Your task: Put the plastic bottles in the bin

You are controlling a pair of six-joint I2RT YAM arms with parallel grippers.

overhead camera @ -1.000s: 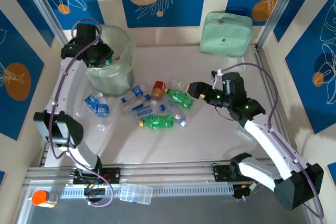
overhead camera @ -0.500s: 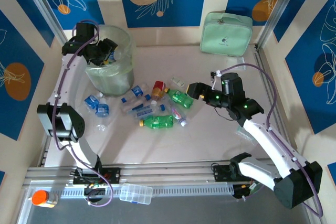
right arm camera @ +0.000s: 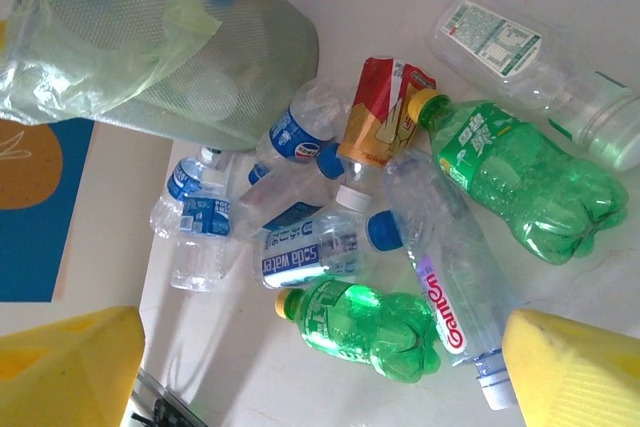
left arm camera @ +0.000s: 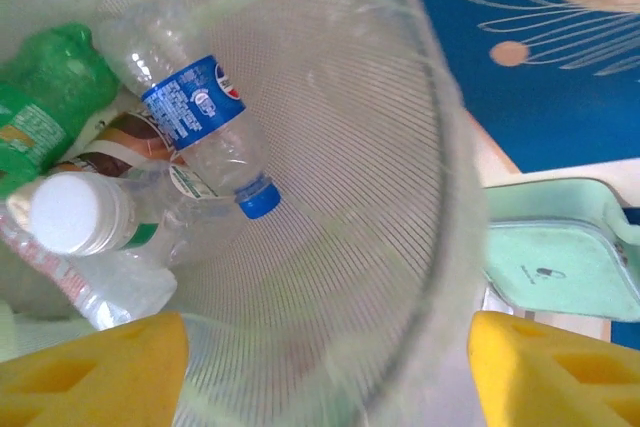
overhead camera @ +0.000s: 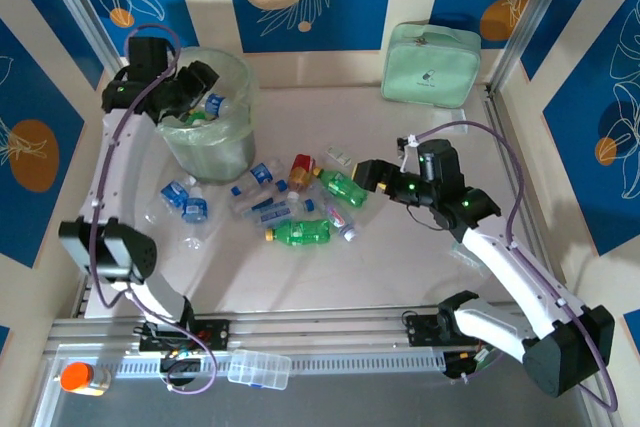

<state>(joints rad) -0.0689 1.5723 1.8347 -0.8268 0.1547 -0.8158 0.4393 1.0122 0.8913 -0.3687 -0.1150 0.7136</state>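
While my left pincer (overhead camera: pixel 195 87) hangs open and empty over the bin (overhead camera: pixel 222 147), my right pincer (overhead camera: pixel 368 173) is nearer the plastic bottles (overhead camera: pixel 290 209) heaped on the table (overhead camera: pixel 400 267). Its jaws stand wide, holding nothing. The green bottle (overhead camera: pixel 343 187) lies just beside it on my left, its cap end pointing toward the bin. My right arm (overhead camera: pixel 510 257) reaches forward and left, wrist tipped down.
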